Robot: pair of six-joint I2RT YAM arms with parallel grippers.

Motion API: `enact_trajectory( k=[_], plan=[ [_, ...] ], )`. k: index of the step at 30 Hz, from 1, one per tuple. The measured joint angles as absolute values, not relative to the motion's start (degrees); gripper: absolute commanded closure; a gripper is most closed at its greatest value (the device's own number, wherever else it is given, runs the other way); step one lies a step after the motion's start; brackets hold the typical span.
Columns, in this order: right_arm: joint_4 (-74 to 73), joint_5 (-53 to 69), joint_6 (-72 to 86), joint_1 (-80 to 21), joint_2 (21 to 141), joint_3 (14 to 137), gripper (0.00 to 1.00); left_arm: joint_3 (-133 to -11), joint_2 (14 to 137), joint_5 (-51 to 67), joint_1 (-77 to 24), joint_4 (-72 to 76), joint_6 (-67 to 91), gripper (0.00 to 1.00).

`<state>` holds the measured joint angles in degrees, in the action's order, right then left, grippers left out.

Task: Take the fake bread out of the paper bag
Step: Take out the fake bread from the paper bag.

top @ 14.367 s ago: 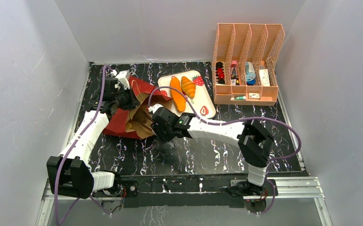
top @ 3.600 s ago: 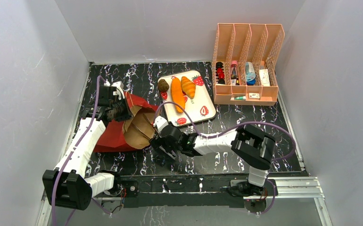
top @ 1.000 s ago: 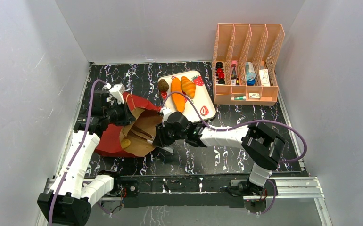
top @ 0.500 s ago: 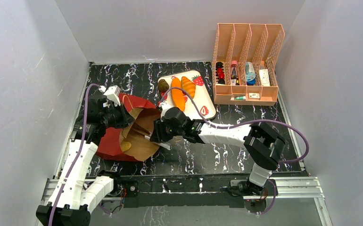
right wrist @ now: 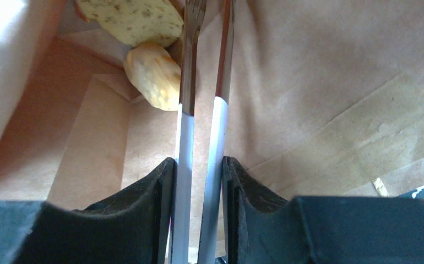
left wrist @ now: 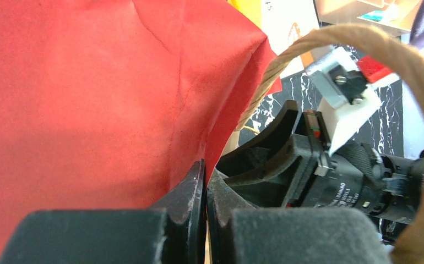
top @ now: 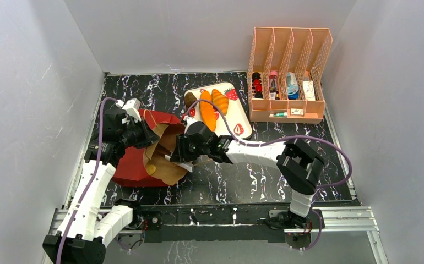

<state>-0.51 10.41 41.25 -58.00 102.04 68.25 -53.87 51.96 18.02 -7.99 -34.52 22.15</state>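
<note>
My left hand [left wrist: 205, 184] is pinching the red edge of the paper bag [top: 128, 165], fingers pressed fully together on the paper, and a twine handle [left wrist: 364, 41] is looping just beside it. The bag is lying on its side at the left of the surface [top: 265, 176], its mouth gaping toward the right. My right hand [right wrist: 199, 187] is gripping metal tongs [right wrist: 201, 121], fingers narrowed onto the two arms, which are running nearly parallel deep into the bag. In the far inner corner a tan loaf [right wrist: 153, 77] and a speckled slice [right wrist: 135, 16] are lying; one tong arm is passing along the loaf's edge, and I cannot tell whether it is touching. Just beyond the bag's mouth a tray [top: 239, 113] is carrying a baguette [top: 206, 113], a croissant [top: 219, 101] and a dark roll [top: 190, 99]. Bare surface is lying open to the right of the bag.
</note>
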Motion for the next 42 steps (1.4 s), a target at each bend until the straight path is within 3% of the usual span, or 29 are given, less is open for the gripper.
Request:
enact_trajectory(
  k=[26, 42],
  plan=[
    [-2.28, 4.54, 45.65, -57.78, 103.22, 68.23, 1.0, -53.56, 55.09, 22.33, -7.99, -31.03, 22.63, 1.0],
    [18.52, 12.58, 64.82, -52.14, 99.79, 51.46, 1.0, -52.69, 51.94, 27.09, -7.99, -31.99, 19.03, 1.0]
  ],
)
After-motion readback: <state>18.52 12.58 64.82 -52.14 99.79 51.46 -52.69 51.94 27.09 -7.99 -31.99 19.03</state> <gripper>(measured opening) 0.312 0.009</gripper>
